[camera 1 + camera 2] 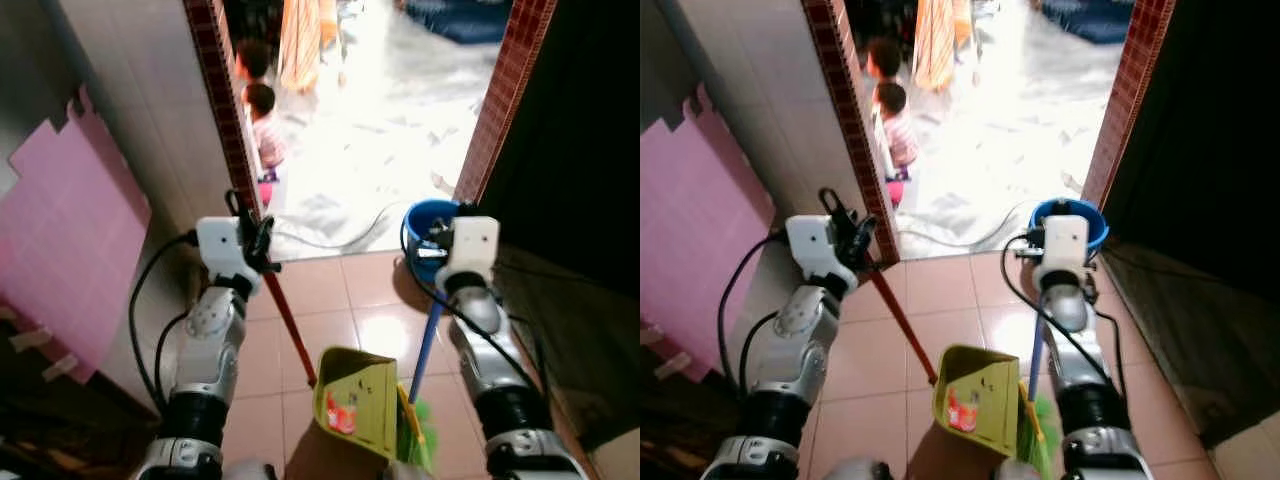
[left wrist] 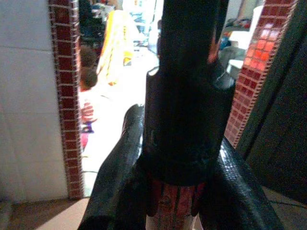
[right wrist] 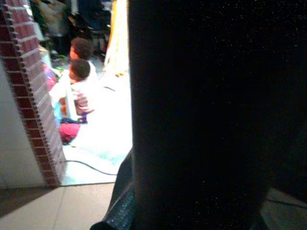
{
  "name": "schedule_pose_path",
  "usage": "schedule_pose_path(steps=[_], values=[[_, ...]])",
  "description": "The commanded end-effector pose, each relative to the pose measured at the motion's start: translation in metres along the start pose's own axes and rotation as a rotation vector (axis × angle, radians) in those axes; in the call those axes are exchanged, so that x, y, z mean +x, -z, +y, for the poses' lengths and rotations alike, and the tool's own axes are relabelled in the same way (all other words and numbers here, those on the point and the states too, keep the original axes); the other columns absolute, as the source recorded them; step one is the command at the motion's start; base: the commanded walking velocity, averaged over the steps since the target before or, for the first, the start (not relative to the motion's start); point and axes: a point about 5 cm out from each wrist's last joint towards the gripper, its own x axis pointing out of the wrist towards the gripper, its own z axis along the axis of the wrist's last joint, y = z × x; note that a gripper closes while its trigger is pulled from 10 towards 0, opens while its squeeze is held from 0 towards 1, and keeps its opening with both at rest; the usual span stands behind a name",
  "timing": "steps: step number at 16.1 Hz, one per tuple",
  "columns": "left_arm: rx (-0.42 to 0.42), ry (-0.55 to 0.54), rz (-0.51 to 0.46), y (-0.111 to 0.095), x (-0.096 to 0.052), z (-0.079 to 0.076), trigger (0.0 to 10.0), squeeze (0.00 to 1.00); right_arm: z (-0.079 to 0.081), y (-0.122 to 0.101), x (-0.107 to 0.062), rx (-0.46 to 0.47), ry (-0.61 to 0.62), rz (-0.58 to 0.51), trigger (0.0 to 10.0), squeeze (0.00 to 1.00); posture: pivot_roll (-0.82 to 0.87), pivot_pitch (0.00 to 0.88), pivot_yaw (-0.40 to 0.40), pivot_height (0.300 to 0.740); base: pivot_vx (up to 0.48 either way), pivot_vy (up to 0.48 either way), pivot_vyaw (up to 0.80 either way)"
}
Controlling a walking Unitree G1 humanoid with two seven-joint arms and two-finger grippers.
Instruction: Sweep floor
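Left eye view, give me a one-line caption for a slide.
Left gripper holds a red-handled dustpan, right gripper a blue-handled broom, facing a sunlit doorway.

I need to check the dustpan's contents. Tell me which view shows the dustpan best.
The left eye view: the yellow-green dustpan lies open on the tiles with red bits inside. The right eye view shows the same, at about the same spot in the frame. The left wrist view gives just its red handle in the left claw.
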Motion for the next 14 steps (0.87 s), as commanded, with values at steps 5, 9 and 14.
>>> schedule_pose_path(steps=[5, 9, 14], values=[[-0.037, 0.008, -0.115, -0.033, 0.012, -0.004, 10.0, 0.0, 0.006, -0.013, 0.003, -0.01, -0.01, -0.055, 10.0, 0.0, -0.09, 0.0, 0.056, 0.74, 0.356, 0.0, 0.0], [-0.063, 0.006, -0.177, -0.053, 0.019, -0.008, 10.0, 0.0, 0.004, -0.012, 0.001, -0.021, -0.013, -0.051, 10.0, 0.0, -0.09, 0.0, 0.053, 0.74, 0.367, 0.0, -0.28], [-0.098, 0.002, -0.217, -0.069, 0.024, -0.01, 10.0, 0.0, 0.001, -0.007, 0.0, -0.044, 0.001, -0.025, 10.0, 0.0, -0.1, 0.0, 0.05, 0.74, 0.397, 0.0, -0.48]])
